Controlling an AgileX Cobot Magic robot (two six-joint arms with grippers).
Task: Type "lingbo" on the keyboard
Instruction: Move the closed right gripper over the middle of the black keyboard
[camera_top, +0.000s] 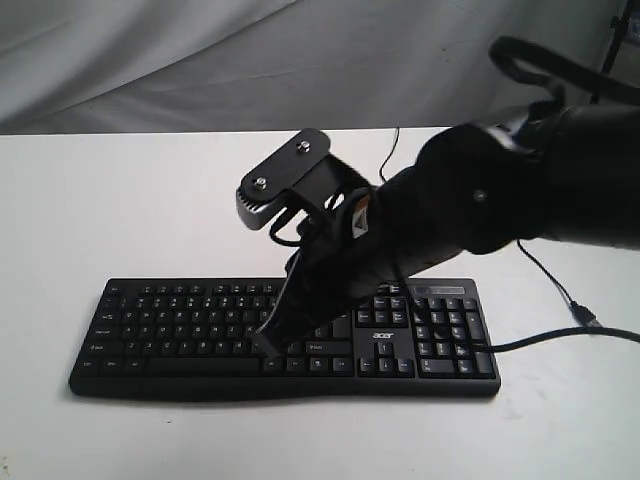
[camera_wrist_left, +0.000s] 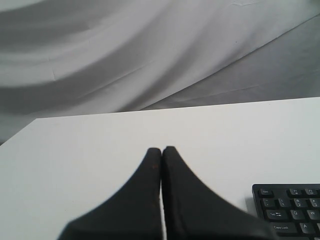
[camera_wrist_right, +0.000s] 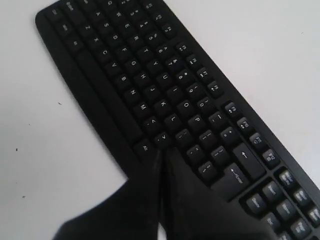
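The black keyboard (camera_top: 180, 335) lies flat across the near part of the white table, with its white acer logo at the right and a thin cable running off right. My right gripper (camera_top: 268, 345) reaches down from the right, shut with nothing in it, its tips well above the bottom rows near the keyboard's middle. In the right wrist view the keyboard (camera_wrist_right: 150, 85) runs diagonally across the frame and the right gripper (camera_wrist_right: 162, 151) points at the keys beside Alt. My left gripper (camera_wrist_left: 161, 149) is shut and empty over bare table, with the keyboard's corner (camera_wrist_left: 290, 205) off to one side.
The white table (camera_top: 100, 200) stretches behind and left of the keyboard. A grey cloth backdrop (camera_top: 250, 60) hangs behind. A black cable (camera_top: 560, 285) trails over the table at the right. The right arm's bulky body (camera_top: 500, 190) hangs above the keyboard's right half.
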